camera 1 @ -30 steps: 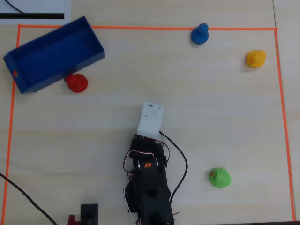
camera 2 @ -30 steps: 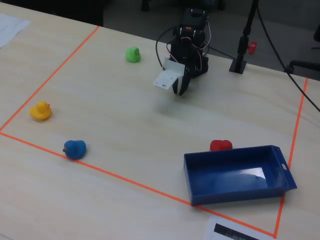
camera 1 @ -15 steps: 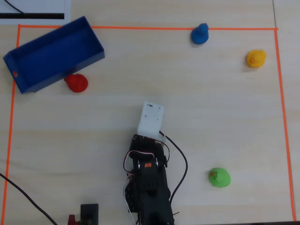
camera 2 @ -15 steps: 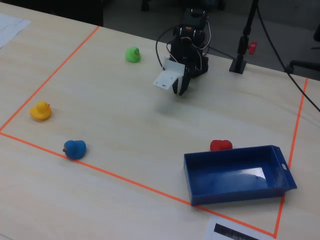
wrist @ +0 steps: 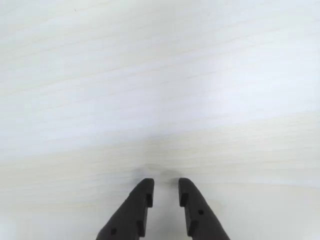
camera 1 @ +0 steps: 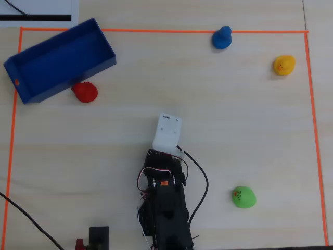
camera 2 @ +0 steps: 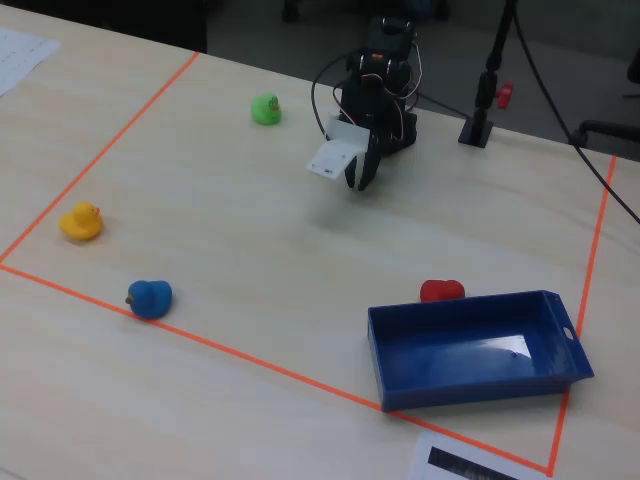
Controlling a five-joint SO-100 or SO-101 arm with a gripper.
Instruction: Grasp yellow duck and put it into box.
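We see the gripper (wrist: 165, 186) hanging over bare table (camera 1: 234, 135), its jaws narrowly parted and holding nothing. The yellow duck (camera 1: 284, 65) sits far off near the orange tape's (camera 1: 312, 104) right side in the overhead view, well apart from the blue box (camera 1: 31, 58).

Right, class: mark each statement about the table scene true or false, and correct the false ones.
1. The yellow duck lies inside the box. False: it sits on the table, far from the box.
2. The red duck is right beside the box. True.
3. The gripper holds the green duck. False: it holds nothing.
4. The box holds no toys. True.
5. The blue duck sits near the orange tape line. True.
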